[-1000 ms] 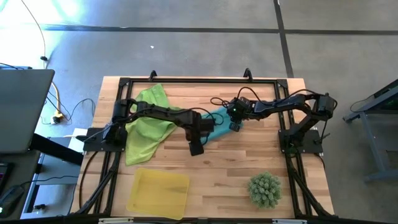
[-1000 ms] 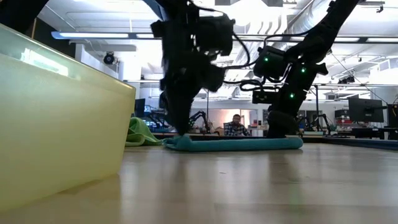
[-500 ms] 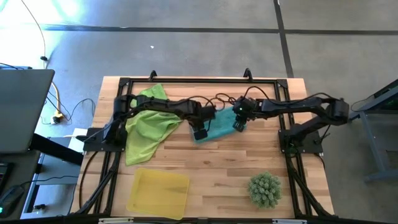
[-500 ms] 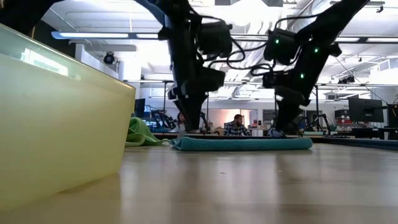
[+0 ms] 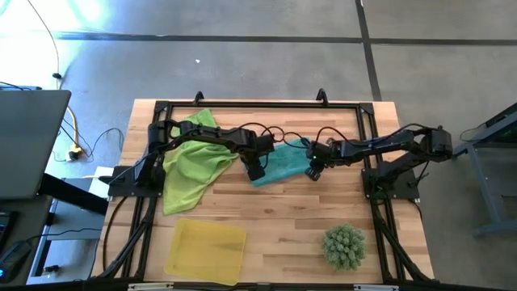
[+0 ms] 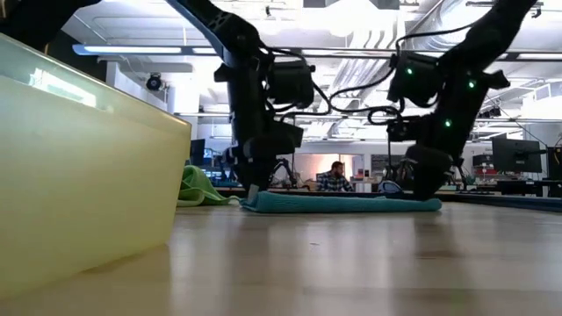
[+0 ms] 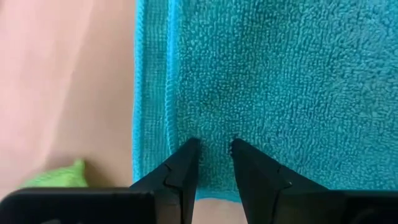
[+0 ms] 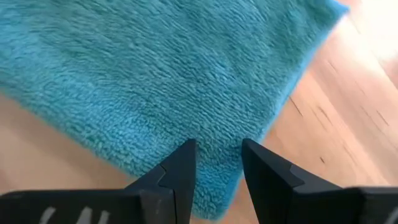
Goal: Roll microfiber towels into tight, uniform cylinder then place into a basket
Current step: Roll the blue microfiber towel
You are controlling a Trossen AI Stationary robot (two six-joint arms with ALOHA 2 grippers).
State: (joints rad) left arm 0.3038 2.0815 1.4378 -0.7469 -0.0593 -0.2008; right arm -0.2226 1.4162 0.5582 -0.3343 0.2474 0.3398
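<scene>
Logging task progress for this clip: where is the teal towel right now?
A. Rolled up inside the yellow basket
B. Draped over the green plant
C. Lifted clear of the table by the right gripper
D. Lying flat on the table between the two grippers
D: the teal towel lies flat on the table, with the left gripper at one end and the right gripper at the other; the basket holds nothing.

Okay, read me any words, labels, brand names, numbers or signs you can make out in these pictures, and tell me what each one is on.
None can be read.
teal towel: no tag or print shows.
green towel: none.
yellow basket: no label.
Room behind the table in the low view: any signs or screens are too small and blurred to read.
</scene>
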